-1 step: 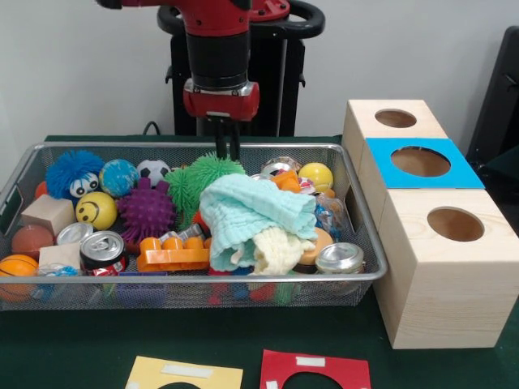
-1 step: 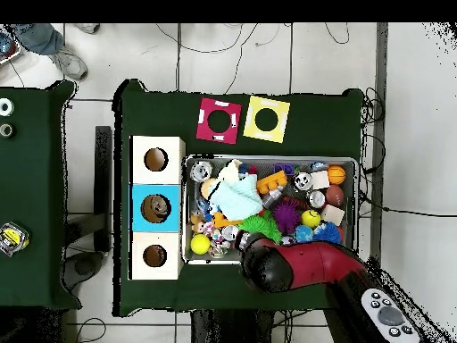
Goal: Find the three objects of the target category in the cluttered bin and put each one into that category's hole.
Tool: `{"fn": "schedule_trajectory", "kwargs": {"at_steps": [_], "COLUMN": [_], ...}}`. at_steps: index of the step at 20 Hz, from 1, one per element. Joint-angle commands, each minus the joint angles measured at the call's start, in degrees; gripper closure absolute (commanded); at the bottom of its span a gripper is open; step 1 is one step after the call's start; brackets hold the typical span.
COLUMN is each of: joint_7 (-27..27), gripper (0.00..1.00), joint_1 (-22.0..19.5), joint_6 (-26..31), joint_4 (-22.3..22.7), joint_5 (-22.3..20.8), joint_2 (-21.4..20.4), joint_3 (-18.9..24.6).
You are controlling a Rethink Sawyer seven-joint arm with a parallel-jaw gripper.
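A wire mesh bin (image 1: 243, 279) holds a jumble of balls, cans, cloths and bricks. My gripper (image 1: 227, 147) hangs over the bin's far rim, just above a green spiky ball (image 1: 199, 177). Its fingers stand close together with nothing between them. A light blue cloth (image 1: 255, 212) lies over a cream cloth (image 1: 280, 250) in the middle. Drink cans (image 1: 102, 250) (image 1: 340, 258), an orange brick (image 1: 173, 254), a purple spiky ball (image 1: 147, 211) and a yellow smiley ball (image 1: 96, 209) lie around them. In the overhead view the arm (image 2: 286, 263) hides the gripper.
Three wooden boxes with round holes stand beside the bin; the middle one carries a blue card (image 1: 420, 162) (image 2: 156, 207). A yellow card (image 1: 185, 374) and a red card (image 1: 315, 371) lie on the green table in front of the bin.
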Motion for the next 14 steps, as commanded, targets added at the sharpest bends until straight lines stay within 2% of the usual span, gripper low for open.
{"fn": "schedule_trajectory", "kwargs": {"at_steps": [1,3,9,14], "joint_7": [-2.48,-3.49,0.94,0.12], "gripper": [0.00,0.00,0.00,0.00], "joint_1": [0.52,0.39,3.22,3.35], "joint_6": [-0.63,-0.09,-1.89,0.44], "joint_4": [-5.38,-6.22,-7.54,-9.06], "joint_5": [-1.23,-1.24,0.46,1.92], "joint_2": [3.31,3.91,6.54,7.24], "joint_3": [4.04,4.88,2.99,3.66]}}
